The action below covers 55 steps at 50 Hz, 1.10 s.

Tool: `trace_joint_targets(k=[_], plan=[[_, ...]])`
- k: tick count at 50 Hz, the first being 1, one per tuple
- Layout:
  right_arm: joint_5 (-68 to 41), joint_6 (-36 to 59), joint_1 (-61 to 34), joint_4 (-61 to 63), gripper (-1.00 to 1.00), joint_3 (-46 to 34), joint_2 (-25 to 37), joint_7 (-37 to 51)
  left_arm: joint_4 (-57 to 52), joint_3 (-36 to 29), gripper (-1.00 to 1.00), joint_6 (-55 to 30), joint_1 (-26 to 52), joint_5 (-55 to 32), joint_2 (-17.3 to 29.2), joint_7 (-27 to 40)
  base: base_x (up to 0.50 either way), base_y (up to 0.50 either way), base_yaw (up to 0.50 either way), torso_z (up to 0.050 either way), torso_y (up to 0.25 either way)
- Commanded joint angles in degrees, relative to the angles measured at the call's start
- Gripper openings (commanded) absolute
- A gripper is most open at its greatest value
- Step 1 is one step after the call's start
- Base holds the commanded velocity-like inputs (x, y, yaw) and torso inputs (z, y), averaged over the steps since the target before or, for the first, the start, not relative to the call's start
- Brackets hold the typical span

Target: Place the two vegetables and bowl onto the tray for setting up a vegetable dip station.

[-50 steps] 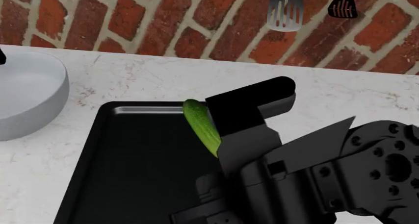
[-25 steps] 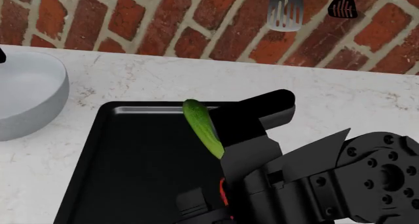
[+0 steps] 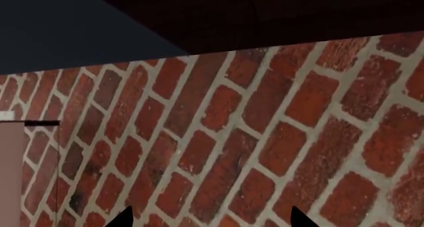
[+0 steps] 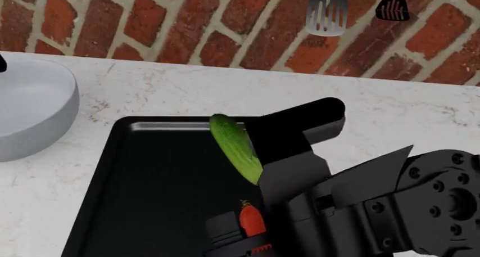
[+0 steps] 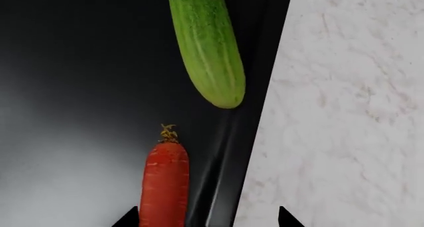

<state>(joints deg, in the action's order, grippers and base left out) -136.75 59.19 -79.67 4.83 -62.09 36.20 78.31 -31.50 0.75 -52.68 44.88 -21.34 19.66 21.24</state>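
Your right gripper's fingers point(image 5: 136, 218) are spread wide open; the carrot point(image 5: 164, 185) lies loose between them on the tray point(image 5: 73, 88), cucumber point(image 5: 206, 44) just beyond.

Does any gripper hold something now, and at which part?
Nothing is held: the right gripper stands open over the carrot on the tray; the left gripper is open, empty.

Even, bright, sharp renders; soft grey sheen on the tray point(image 5: 59, 152) beside the carrot point(image 5: 164, 187); no blur.
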Motion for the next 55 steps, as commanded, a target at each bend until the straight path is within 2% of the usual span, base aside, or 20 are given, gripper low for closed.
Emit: trace_joint_targets(k=[1, 10, 16, 18, 21, 23, 26, 27, 30, 34, 38, 42, 47, 55], plan=[[-2.5, -0.5, -6.7, 2.1, 1.00, 2.6, 2.2, 1.0, -1.7, -1.7, 1.00, -1.7, -2.8, -0.6, 2.0, 0.3, 0.00, 0.01, 0.00, -0.010, 0.000], [-1.8, 0.9, -10.9, 2.0, 1.00, 5.8, 4.6, -1.0, -5.3, -3.2, 1.00, -6.3, -0.7, -1.5, 4.1, 0.0, 0.01, 0.01, 0.00, -0.007, 0.000], [6.6, 5.8, -10.3, 1.4, 1.00, 8.6, 6.2, -8.5, -10.0, -1.9, 1.00, -16.0, 3.6, -5.5, 7.8, -1.8, 0.00, 0.00, 0.00, 0.000, 0.000], [9.7, 7.1, -10.3, 0.5, 1.00, 10.1, 7.1, -11.8, -11.6, -2.0, 1.00, -20.6, 5.7, -8.0, 10.0, -3.9, 0.00, 0.00, 0.00, 0.000, 0.000], [13.1, 8.3, -9.9, 0.5, 1.00, 11.5, 7.9, -15.3, -14.4, -4.7, 1.00, -21.6, 5.9, -9.7, 14.7, -7.6, 0.00, 0.00, 0.00, 0.000, 0.000], [15.3, 9.5, -10.2, 1.0, 1.00, 11.5, 8.5, -16.0, -15.8, -5.0, 1.00, -23.7, 7.0, -10.9, 16.1, -8.6, 0.00, 0.00, 0.00, 0.000, 0.000], [17.6, 8.6, -9.0, 2.4, 1.00, 13.1, 9.4, -18.2, -16.5, -3.7, 1.00, -26.9, 8.8, -13.4, 16.4, -10.1, 0.00, 0.00, 0.00, 0.000, 0.000], [17.6, 8.7, -8.6, 2.8, 1.00, 13.0, 9.7, -18.4, -16.5, -0.8, 1.00, -32.9, 10.8, -16.1, 14.5, -10.4, 0.00, 0.00, 0.00, 0.000, 0.000], [20.5, 8.3, -7.9, 4.7, 1.00, 14.4, 10.4, -20.6, -16.9, 0.2, 1.00, -36.5, 13.1, -21.0, 14.8, -13.8, 0.00, 0.00, 0.00, 0.000, 0.000], [22.9, 7.9, -7.8, 6.8, 1.00, 15.9, 11.3, -22.1, -12.6, -1.5, 1.00, -37.2, 16.9, -33.0, 18.1, -10.8, 0.00, 0.00, 0.00, 0.000, 0.000], [22.3, 6.4, -6.9, 7.4, 1.00, 16.4, 12.1, -21.6, -9.6, -3.1, 1.00, -36.5, 19.2, -37.4, 19.7, -10.4, 0.00, 0.00, 0.00, 0.000, 0.000], [22.3, 5.9, -6.3, 7.2, 1.00, 16.5, 12.6, -21.8, -8.3, -6.3, 1.00, -34.2, 19.2, -37.0, 21.4, -12.5, 0.00, 0.00, 0.00, 0.000, 0.000], [23.1, 5.9, -6.3, 8.3, 1.00, 16.6, 12.6, -22.0, -5.1, -13.9, 1.00, -29.2, 18.9, -32.3, 24.0, -16.4, 0.00, 0.00, 0.00, 0.000, 0.000], [23.8, 4.9, -5.2, 8.4, 1.00, 17.2, 13.3, -23.4, -2.0, -21.9, 1.00, -26.3, 20.3, -28.7, 26.5, -21.2, 0.00, 0.00, 0.00, 0.000, 0.000]])
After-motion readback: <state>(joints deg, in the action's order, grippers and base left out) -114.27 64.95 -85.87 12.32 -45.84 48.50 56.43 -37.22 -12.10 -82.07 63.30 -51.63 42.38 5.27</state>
